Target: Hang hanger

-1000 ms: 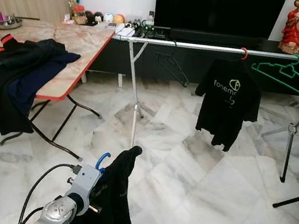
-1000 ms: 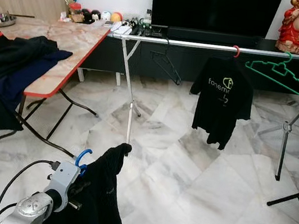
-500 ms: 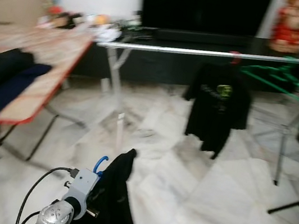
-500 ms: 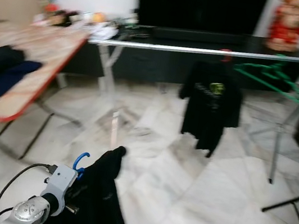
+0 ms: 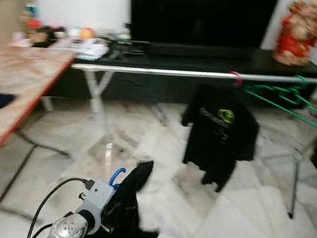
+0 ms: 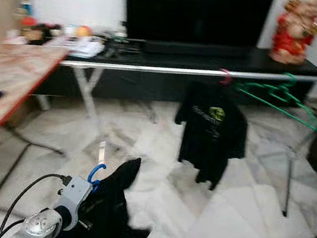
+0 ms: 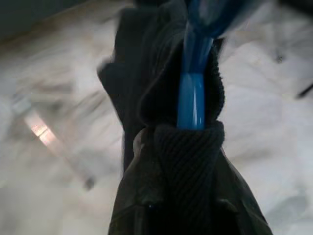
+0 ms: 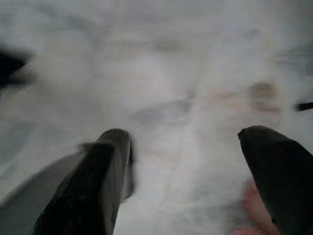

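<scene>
carry | left gripper (image 7: 193, 147) clamped on blue plastic hanger (image 5: 116, 176) with black garment (image 5: 126, 210), low, well short of silver rail (image 5: 154, 70) | right gripper (image 8: 186, 161) wide open, empty | lift hook above rail gap left of black T-shirt (image 5: 220, 132)

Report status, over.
Left gripper shut on blue hanger carrying dark garment. Right gripper open, empty. Rail ahead, path open.
</scene>
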`<state>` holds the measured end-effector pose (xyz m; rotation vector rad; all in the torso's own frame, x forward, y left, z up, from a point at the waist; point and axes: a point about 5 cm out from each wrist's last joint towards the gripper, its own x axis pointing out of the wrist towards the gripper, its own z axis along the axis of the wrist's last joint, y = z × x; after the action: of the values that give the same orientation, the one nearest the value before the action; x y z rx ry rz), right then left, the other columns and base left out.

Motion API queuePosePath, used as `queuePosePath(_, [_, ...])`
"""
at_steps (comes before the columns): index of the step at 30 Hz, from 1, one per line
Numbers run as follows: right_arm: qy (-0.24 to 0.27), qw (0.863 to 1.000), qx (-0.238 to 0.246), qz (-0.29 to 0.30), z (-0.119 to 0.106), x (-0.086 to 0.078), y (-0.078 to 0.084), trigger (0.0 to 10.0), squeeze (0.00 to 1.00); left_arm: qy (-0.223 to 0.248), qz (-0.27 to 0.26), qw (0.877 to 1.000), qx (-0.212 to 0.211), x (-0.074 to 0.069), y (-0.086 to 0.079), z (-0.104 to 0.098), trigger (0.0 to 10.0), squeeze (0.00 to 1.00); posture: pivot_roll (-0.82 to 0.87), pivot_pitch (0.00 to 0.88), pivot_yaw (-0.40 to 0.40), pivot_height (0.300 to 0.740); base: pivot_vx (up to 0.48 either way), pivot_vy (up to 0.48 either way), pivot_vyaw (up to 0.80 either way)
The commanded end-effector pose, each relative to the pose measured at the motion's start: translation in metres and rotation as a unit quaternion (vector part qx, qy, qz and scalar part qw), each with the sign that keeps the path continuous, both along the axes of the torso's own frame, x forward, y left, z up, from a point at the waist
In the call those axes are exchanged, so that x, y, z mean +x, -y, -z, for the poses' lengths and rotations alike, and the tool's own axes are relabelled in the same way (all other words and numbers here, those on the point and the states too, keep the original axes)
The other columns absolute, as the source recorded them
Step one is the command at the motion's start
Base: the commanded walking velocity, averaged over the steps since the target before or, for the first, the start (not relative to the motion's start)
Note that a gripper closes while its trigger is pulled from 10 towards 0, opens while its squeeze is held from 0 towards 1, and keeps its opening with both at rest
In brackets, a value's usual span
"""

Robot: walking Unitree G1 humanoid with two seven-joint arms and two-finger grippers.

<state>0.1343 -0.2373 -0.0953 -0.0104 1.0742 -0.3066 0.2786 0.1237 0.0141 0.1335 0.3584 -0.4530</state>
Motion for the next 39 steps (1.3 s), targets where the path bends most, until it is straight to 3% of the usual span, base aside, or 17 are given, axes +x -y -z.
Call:
queuePosePath(1, [0.02,1.0,0.009,-0.01,-0.003,0.015,-0.01,10.0,0.0,0.017,-0.003,1.0,0.017,0.004,-0.012,-0.007,10.0,0.0,0.03,0.0,0.043,0.74,0.48,0.0,0.0])
queuePosePath(6, [0.02,1.0,0.009,-0.01,-0.004,0.017,-0.01,10.0,0.0,0.016,0.001,1.0,0.015,0.004,-0.01,-0.007,10.0,0.0,0.03,0.0,0.042,0.74,0.48,0.0,-0.1])
queuePosePath(13, [0.02,1.0,0.005,-0.02,-0.006,0.02,-0.005,10.0,0.0,0.012,0.01,1.0,0.012,0.002,-0.006,-0.006,10.0,0.0,0.03,0.0,0.04,0.74,0.48,0.0,-0.8])
queuePosePath(20, [0.013,1.0,-0.001,-0.015,-0.006,0.01,0.01,10.0,0.0,0.004,0.033,0.999,0.015,-0.002,-0.002,-0.004,10.0,0.0,0.04,0.0,0.038,0.74,0.48,0.0,-0.69])
queuePosePath(25, [0.007,1.0,0.003,-0.028,-0.001,0.006,-0.005,10.0,0.0,-0.007,0.073,0.997,0.031,-0.004,0.004,-0.003,10.0,0.0,0.04,0.0,0.036,0.74,0.409,0.0,0.0])
queuePosePath(30, [0.004,0.999,0.01,-0.038,0.002,0.006,-0.019,10.0,0.0,-0.008,0.1,0.995,0.019,-0.004,0.01,-0.007,10.0,0.0,0.04,0.004,0.035,0.74,0.0,0.0,0.0])
queuePosePath(36, [0.002,0.999,0.023,-0.044,0.005,0.004,-0.031,10.0,0.0,0.001,0.066,0.997,0.043,0.005,0.005,-0.013,10.0,0.0,0.05,0.01,0.031,0.74,0.0,0.0,0.0])
queuePosePath(39, [0.002,0.999,0.023,-0.047,0.004,0.005,-0.026,10.0,0.0,-0.001,-0.001,0.998,0.058,0.02,-0.002,-0.021,10.0,0.0,0.05,0.017,0.026,0.74,0.0,0.0,0.0])
